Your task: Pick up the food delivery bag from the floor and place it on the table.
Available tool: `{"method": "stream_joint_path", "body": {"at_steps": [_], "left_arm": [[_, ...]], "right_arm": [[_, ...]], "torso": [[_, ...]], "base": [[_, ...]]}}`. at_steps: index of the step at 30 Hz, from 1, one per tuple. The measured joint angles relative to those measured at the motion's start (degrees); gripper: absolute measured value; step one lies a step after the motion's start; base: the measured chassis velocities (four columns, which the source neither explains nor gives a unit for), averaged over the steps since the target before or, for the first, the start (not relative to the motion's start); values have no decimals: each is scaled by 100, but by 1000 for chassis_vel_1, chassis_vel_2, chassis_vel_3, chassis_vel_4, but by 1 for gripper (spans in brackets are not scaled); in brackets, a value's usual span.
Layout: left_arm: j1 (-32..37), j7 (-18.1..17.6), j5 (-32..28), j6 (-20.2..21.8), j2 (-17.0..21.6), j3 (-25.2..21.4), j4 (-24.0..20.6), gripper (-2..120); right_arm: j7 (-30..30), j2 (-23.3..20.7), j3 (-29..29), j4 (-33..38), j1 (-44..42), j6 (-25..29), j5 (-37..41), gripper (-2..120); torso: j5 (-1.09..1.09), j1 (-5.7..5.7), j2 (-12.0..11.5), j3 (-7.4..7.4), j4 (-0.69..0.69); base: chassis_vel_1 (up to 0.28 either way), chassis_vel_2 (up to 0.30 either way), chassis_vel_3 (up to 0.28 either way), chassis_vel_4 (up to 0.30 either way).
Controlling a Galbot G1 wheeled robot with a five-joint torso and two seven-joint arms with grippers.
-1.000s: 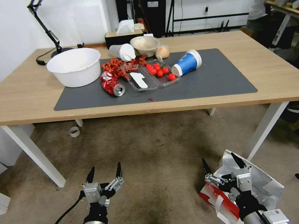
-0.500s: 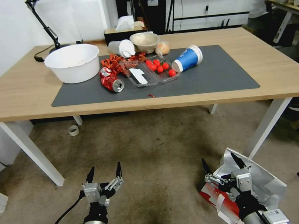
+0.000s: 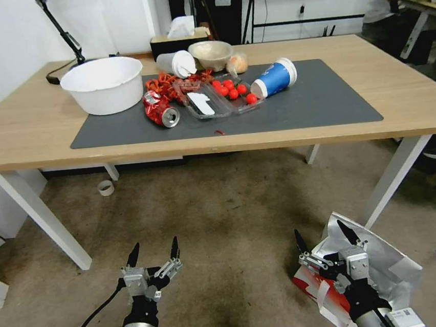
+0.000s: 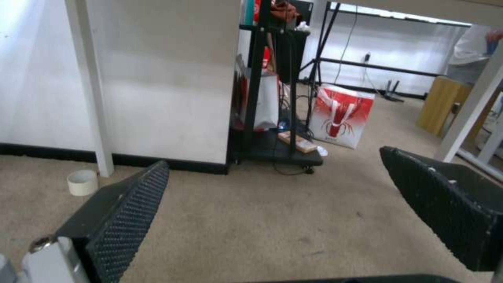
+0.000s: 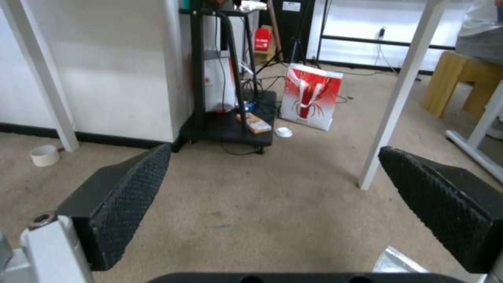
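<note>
Nearest, the stained beige floor (image 3: pixel 224 224) is lying bare under the left gripper, and the food delivery bag (image 3: pixel 387 265) is sitting on it at the robot's right beside a white leg of the table (image 3: pixel 20 136), its silver-lined mouth seemingly tipped up and away toward the table. The right gripper (image 3: pixel 324 239) is hovering over the bag's near edge with jaws spread wide, holding nothing, though contact is hard to judge; the left gripper (image 3: pixel 153 251) is hanging equally open over bare carpet. Farther off, the table's dark mat (image 3: pixel 315 108) is carrying a white bowl (image 3: pixel 103 84) and a tipped blue cup (image 3: pixel 273 78).
</note>
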Motion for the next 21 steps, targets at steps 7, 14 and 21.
{"method": "stream_joint_path", "body": {"at_steps": [7,14,21], "left_arm": [[-6,25,-9,14,3,0,-17,100],[-28,20,-16,15,14,2,17,100],[-46,22,-50,26,25,5,32,100]], "right_arm": [[-22,0,5,-26,19,-24,6,100],[-24,0,0,-44,23,-37,1,100],[-23,0,4,-67,30,-44,-9,100]], "torso": [[0,-50,-141,-89,0],[0,-103,-298,-192,0],[0,-155,-466,-310,0]], "base": [[0,0,0,0],[0,0,0,0],[0,0,0,0]]}}
